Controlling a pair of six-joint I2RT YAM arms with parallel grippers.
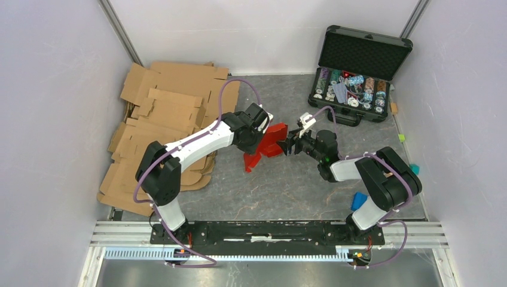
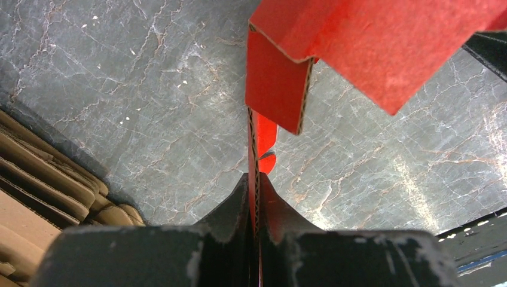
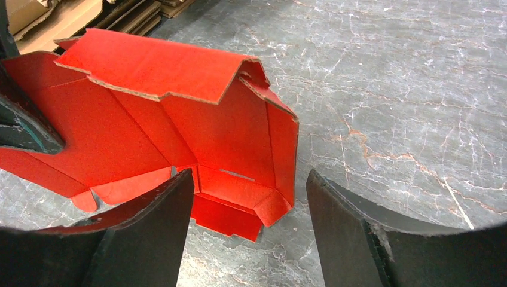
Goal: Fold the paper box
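Your left gripper [image 2: 254, 186] is clamped tight on one thin edge of the red paper box [image 3: 179, 125], held partly folded at the centre of the overhead frame. Your right gripper [image 3: 250, 177] gapes wide and empty just beside it, above the grey table [image 1: 287, 185].

The left arm [image 1: 200, 140] and right arm [image 1: 385, 179] share one build: white shells between bulky black joint housings. A thin purple cable [image 1: 222, 95] loops along each. A small green light [image 1: 326, 159] glows on the right arm. Both rise from a long black base plate [image 1: 263, 232]. The left hand [image 2: 254, 182] has matte black fingers [image 2: 221, 233], chipped pale at the edges. The right hand [image 3: 248, 179] has broad, curved black fingers [image 3: 143, 239] with worn grey rims.
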